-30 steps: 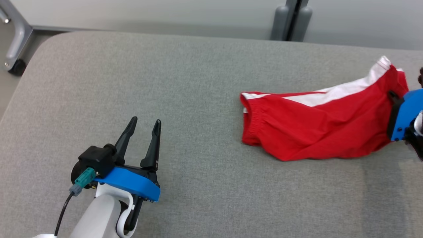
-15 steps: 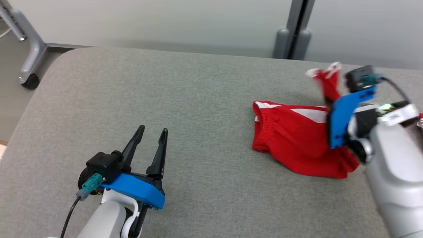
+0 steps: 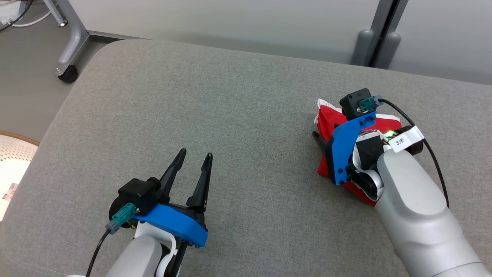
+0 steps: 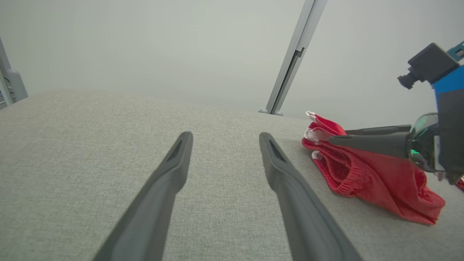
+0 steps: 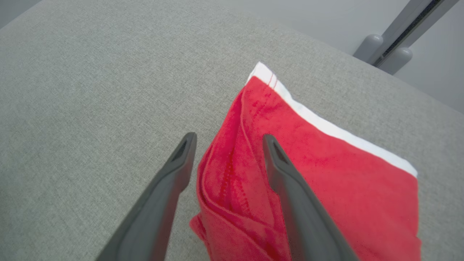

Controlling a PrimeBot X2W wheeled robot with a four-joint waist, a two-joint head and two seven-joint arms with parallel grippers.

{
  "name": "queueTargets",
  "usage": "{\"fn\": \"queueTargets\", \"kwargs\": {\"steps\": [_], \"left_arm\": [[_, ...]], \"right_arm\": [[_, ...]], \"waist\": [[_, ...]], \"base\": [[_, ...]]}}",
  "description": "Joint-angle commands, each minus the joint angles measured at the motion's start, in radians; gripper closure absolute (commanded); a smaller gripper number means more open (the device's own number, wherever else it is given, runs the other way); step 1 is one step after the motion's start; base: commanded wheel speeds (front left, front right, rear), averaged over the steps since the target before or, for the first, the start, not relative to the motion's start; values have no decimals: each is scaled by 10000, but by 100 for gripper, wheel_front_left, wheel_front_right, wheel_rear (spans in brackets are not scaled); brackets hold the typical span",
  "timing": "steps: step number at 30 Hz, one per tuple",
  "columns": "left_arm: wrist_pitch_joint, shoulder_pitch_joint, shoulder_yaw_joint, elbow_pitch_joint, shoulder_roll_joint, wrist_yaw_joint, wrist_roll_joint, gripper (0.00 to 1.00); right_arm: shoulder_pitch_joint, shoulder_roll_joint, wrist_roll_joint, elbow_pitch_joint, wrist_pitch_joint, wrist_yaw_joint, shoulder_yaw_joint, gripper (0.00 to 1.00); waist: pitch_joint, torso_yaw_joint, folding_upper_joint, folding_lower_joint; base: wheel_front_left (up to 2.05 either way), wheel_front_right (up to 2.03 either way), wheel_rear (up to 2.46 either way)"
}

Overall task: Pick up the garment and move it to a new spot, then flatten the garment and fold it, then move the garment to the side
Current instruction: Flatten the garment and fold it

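Note:
The garment [image 3: 326, 125] is a pair of red shorts with a white side stripe. It lies folded over on itself at the right of the grey fabric table [image 3: 192, 96]. My right gripper [image 3: 318, 132] hovers low over the garment's left folded edge [image 5: 326, 170]. In the right wrist view its fingers stand apart, open, with the red fold showing between them [image 5: 228, 139]. The left wrist view shows the garment [image 4: 369, 177] under those dark fingers [image 4: 369, 143]. My left gripper [image 3: 195, 154] rests open and empty over bare table at the lower left [image 4: 224, 136].
Off the table's far left corner a wheeled metal stand leg [image 3: 69, 73] rests on the floor. A pale perforated basket [image 3: 11, 161] shows at the left edge. A grey post [image 3: 374, 46] stands behind the table against the wall.
My right gripper has carried the garment's right end up and over to the left, doubling it over, and its jaws have opened. The head camera has shifted. The left arm holds still.

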Motion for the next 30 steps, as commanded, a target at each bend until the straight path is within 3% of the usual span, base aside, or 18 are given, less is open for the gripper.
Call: {"fn": "queueTargets", "kwargs": {"steps": [1,8,12,15,16,17,18,19,25,30], "left_arm": [[-42,-152,-38,29,-38,-6,-18,0],[-42,-12,103,129,31,-6,-57,0],[-42,139,257,156,139,-6,-6,0],[-42,104,359,112,179,-4,44,0],[-42,65,373,95,180,-4,68,0],[-42,19,357,82,183,-4,74,0],[-42,-36,330,66,187,-4,83,0],[-42,-71,301,47,182,-4,101,0],[-42,-168,259,96,272,-5,97,0],[-42,-155,262,180,343,-5,61,0]], "right_arm": [[-131,7,114,-95,-117,2,19,0],[467,-933,684,-1360,-1131,2,-877,0],[1380,-1590,-5,-1820,-1391,4,-1966,0],[1853,-1506,-503,-1941,-1679,4,-2331,0],[1974,-1454,-680,-1913,-1815,4,-2408,8],[2054,-1388,-902,-1893,-1996,4,-2430,45],[2110,-1273,-1114,-1846,-2210,4,-2432,96],[2204,-1093,-1198,-1712,-2310,4,-2334,100],[2197,-186,-1377,-824,-2456,2,-1126,100],[2299,218,-723,-699,-2662,2,764,100]], "waist": [[-3,1,0,0],[-302,-386,0,0],[-459,-720,0,0],[-361,-881,0,0],[-319,-912,0,0],[-276,-933,0,0],[-232,-945,0,0],[-189,-953,0,0],[-105,-997,0,0],[-179,-1068,0,0]], "base": [[0,0,0],[0,0,0],[0,0,0],[0,0,0],[0,0,0],[0,0,0],[0,0,0],[0,0,0],[0,0,0],[0,0,0]]}}
